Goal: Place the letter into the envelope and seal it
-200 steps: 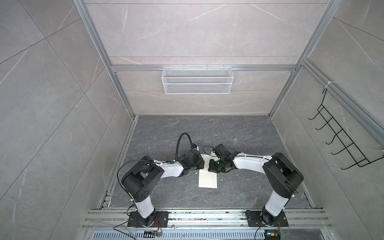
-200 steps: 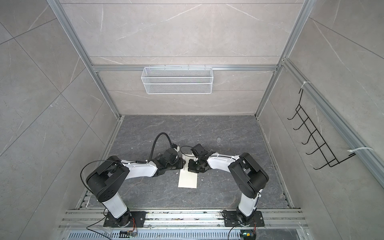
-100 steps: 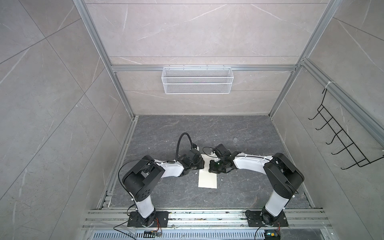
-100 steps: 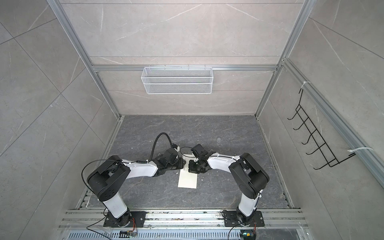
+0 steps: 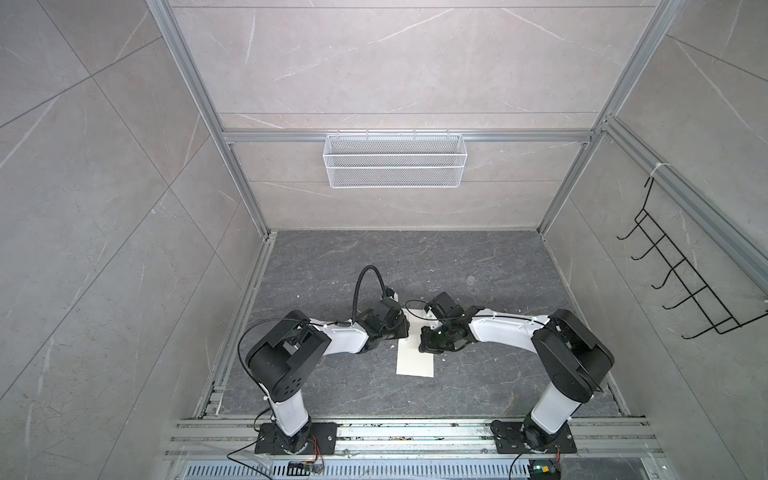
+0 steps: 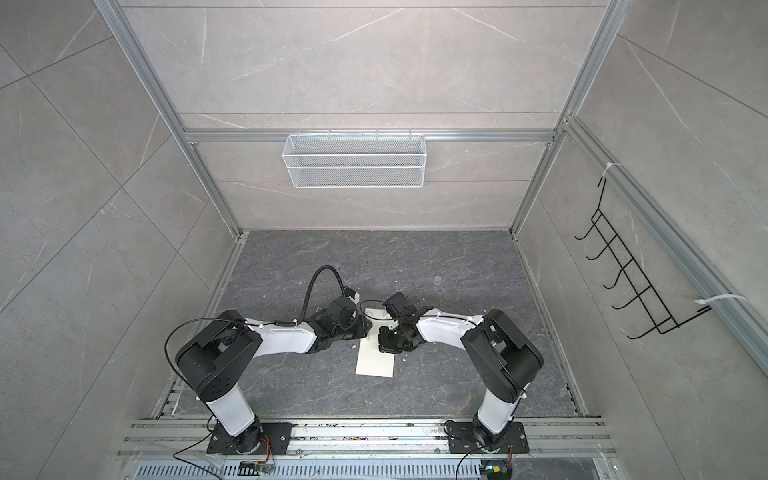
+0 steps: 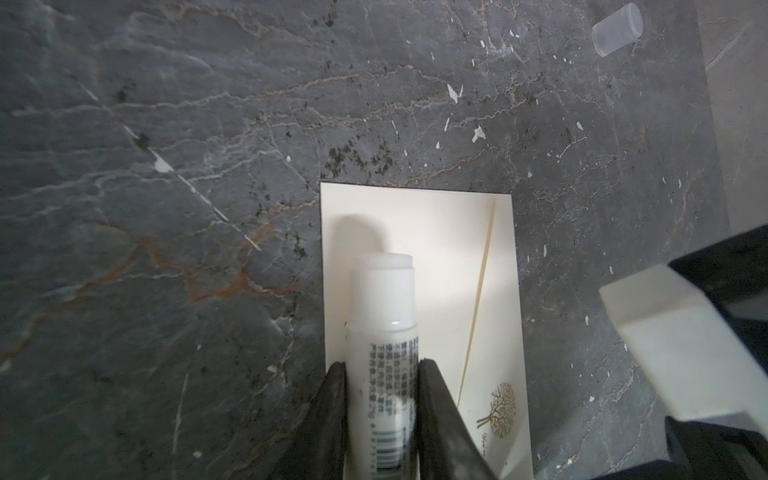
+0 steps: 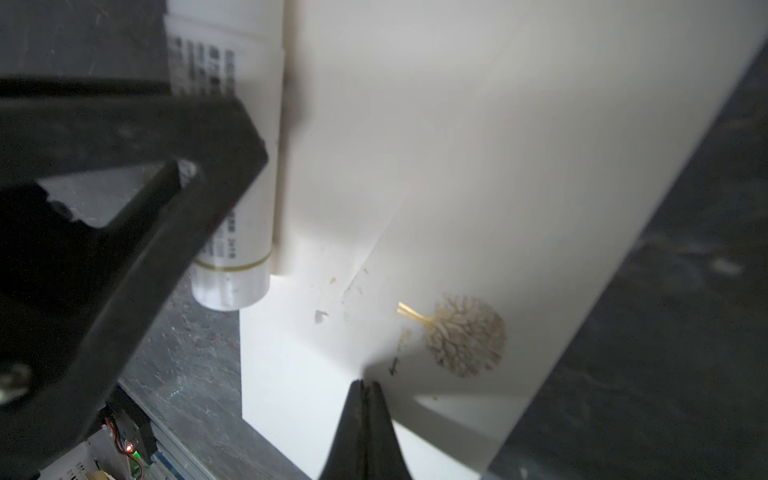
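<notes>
**Left arm** (image 5: 340, 338) and **right arm** (image 5: 503, 336): white link shells, black joint housings, black base plates (image 5: 324, 436), looped black cable (image 5: 370, 267).

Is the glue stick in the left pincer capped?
No, the glue stick shows a bare white tip, and a clear cap lies apart on the tabletop.

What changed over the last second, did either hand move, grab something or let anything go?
The right hand moved slightly toward the front. The left hand still grips the glue stick over the envelope. The right hand stays shut close to the tree emblem, and the envelope lies in the same spot between the two arms.
</notes>
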`<state>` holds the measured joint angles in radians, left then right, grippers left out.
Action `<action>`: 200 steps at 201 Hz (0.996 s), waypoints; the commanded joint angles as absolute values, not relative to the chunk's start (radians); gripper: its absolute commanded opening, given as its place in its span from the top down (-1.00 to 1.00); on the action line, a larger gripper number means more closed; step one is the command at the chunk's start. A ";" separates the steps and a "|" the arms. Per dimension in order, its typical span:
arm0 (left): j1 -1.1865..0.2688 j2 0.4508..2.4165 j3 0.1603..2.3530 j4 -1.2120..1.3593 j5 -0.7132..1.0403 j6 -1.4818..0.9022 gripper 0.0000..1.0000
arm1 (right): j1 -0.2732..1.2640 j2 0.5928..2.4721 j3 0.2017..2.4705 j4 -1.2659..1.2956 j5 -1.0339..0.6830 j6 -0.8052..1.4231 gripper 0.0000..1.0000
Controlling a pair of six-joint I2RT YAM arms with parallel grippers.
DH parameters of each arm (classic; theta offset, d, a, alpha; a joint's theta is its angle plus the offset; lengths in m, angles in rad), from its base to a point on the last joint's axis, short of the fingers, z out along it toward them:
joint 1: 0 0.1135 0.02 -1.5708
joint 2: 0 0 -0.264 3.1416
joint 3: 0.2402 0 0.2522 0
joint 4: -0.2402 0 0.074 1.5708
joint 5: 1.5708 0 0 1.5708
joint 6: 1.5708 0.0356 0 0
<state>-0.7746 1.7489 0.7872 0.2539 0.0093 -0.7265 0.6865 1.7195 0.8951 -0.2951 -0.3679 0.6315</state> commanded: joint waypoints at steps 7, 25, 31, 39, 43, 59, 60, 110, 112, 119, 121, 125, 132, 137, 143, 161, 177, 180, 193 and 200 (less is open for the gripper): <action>-0.775 1.770 0.802 0.229 -0.004 -0.724 1.00 | 0.693 1.689 0.862 -0.354 -0.368 0.615 1.00; -0.776 1.770 0.802 0.228 -0.003 -0.724 1.00 | 0.693 1.677 0.853 -0.353 -0.367 0.618 1.00; -0.776 1.770 0.802 0.228 -0.003 -0.724 1.00 | 0.693 1.674 0.852 -0.352 -0.367 0.619 1.00; -0.775 1.769 0.803 0.228 -0.002 -0.723 1.00 | 0.694 1.668 0.855 -0.350 -0.365 0.622 1.00; -0.775 1.768 0.804 0.227 -0.001 -0.723 1.00 | 0.692 1.664 0.858 -0.350 -0.366 0.626 1.00; -0.775 1.762 0.804 0.227 0.000 -0.724 1.00 | 0.693 1.621 0.874 -0.333 -0.370 0.646 1.00; -0.775 1.761 0.804 0.227 0.000 -0.724 1.00 | 0.693 1.617 0.877 -0.332 -0.369 0.648 1.00; -0.775 1.666 0.813 0.216 0.011 -0.714 1.00 | 0.692 1.452 0.965 -0.383 -0.223 0.647 0.55; -0.776 1.660 0.814 0.215 0.010 -0.713 1.00 | 0.692 1.447 0.967 -0.386 -0.216 0.645 0.51; -0.776 1.638 0.817 0.211 0.011 -0.708 1.00 | 0.692 1.429 0.974 -0.396 -0.202 0.641 0.39; -0.776 1.630 0.818 0.210 0.012 -0.707 1.00 | 0.692 1.425 0.976 -0.399 -0.199 0.639 0.36; -0.776 1.614 0.820 0.208 0.013 -0.706 1.00 | 0.691 1.415 0.980 -0.404 -0.193 0.635 0.29; -0.776 1.587 0.825 0.201 0.015 -0.701 1.00 | 0.692 1.397 0.983 -0.409 -0.185 0.631 0.19; -0.776 1.567 0.828 0.195 0.014 -0.696 1.00 | 0.690 1.384 0.984 -0.410 -0.183 0.630 0.12; -0.775 1.540 0.831 0.190 0.013 -0.692 1.00 | 0.692 1.367 0.986 -0.411 -0.183 0.631 0.03; -0.776 1.459 0.833 0.187 0.016 -0.681 1.00 | 0.692 1.316 0.992 -0.400 -0.199 0.631 -0.20; -0.776 1.385 0.830 0.193 0.024 -0.675 1.00 | 0.691 1.280 1.001 -0.384 -0.229 0.641 -0.31; -0.776 1.370 0.829 0.195 0.027 -0.675 1.00 | 0.692 1.274 1.003 -0.381 -0.237 0.645 -0.33; -0.775 1.316 0.821 0.212 0.045 -0.669 1.00 | 0.691 1.255 1.014 -0.363 -0.276 0.653 -0.40; -0.775 1.287 0.815 0.226 0.058 -0.666 1.00 | 0.692 1.248 1.022 -0.354 -0.293 0.660 -0.42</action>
<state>-0.7746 1.3876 0.7891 0.1810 0.0158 -0.7010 0.6872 1.2911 0.9798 -0.3698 -0.2363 0.6426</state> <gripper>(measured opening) 0.254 0.694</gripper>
